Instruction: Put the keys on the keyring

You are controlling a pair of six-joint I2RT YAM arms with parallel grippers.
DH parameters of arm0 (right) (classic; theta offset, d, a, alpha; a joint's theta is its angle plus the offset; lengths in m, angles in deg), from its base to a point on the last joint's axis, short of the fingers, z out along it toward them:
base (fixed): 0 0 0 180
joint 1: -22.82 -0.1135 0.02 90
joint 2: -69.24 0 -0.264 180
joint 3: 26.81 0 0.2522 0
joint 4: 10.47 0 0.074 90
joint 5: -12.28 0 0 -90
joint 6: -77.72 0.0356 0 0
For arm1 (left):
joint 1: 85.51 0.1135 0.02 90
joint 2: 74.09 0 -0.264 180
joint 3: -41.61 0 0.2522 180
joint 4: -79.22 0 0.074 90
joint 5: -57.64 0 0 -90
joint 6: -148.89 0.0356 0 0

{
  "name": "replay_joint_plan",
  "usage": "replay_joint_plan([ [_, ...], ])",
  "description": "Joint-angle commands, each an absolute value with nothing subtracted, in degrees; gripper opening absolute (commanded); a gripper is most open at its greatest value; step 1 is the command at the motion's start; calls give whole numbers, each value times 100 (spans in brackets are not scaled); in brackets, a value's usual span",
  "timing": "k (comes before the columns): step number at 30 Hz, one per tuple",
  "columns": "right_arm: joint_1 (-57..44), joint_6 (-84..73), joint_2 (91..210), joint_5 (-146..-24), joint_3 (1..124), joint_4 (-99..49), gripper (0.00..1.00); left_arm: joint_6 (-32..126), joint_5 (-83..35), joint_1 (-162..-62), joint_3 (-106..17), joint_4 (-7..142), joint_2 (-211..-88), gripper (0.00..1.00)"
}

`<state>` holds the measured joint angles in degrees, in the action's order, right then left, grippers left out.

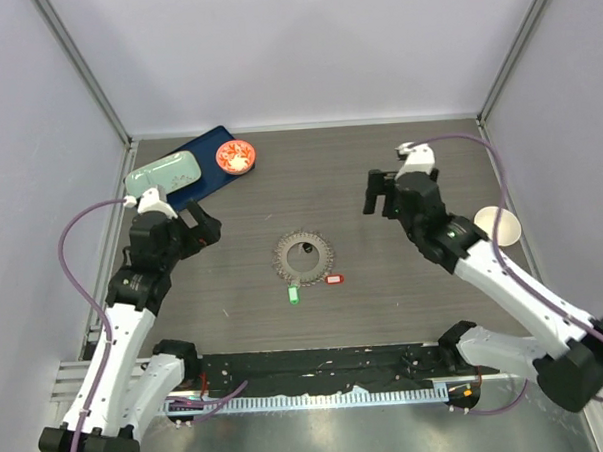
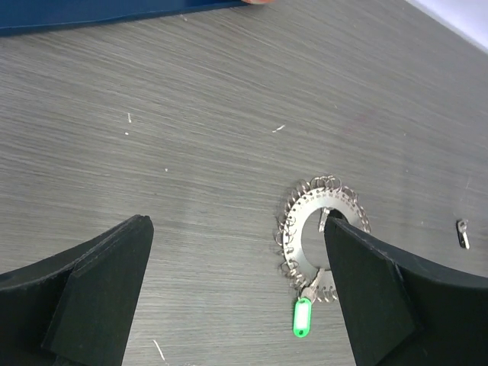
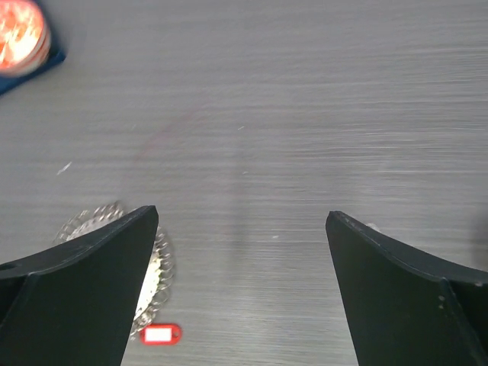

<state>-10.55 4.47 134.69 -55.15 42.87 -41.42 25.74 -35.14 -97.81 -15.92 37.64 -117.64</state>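
Keyring, spiky grey metal wreath

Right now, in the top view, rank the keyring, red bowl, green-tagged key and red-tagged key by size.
The keyring, then the red bowl. The green-tagged key and red-tagged key come last, looking alike.

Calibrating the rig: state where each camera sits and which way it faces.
Top external: fixed above and behind the bases, looking down on the table; left arm and right arm flank the keyring.
Left wrist: on the left arm, looking down through the open left gripper at the green-tagged key.
Right wrist: on the right arm, looking down through the open right gripper; red-tagged key low, red bowl top left.
Shared: both wrist views catch the keyring.
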Motion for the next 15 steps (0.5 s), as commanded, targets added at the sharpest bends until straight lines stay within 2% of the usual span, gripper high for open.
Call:
replay_joint_plan([
  [1,-1049,600,12358,-3653,4048,-4321,100,2496,-3452,-9492,-1987,3612,-11742,100],
  [5,-1049,381,11400,-3009,3960,-4593,100,2619,-4096,-9492,-2119,3478,-11269,100],
  [12,-1049,-77,9958,-2894,3820,-4831,100,3612,-4966,-9491,-1584,3689,-9081,100],
  [15,-1049,-252,9501,-3025,3732,-4892,100,3894,-4959,-9500,-1224,3795,-8141,100],
])
